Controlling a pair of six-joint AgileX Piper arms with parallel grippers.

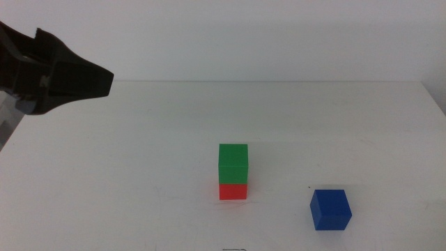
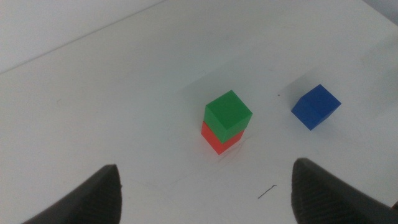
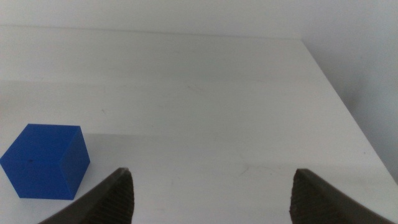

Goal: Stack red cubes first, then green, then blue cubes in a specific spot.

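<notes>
On the plain matte white surface (image 1: 139, 174) before a white wall, the green cube (image 1: 233, 163) sits squarely atop the red cube (image 1: 233, 191), the blue cube (image 1: 330, 209) apart at 4 o'clock, while the left end effector (image 2: 205, 193) and right end effector (image 3: 211, 193) gape wide, empty.

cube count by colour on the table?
red cube: 1, under the green
green cube: 1, on the red
blue cube: 1, apart on the table
Total: 3
</notes>
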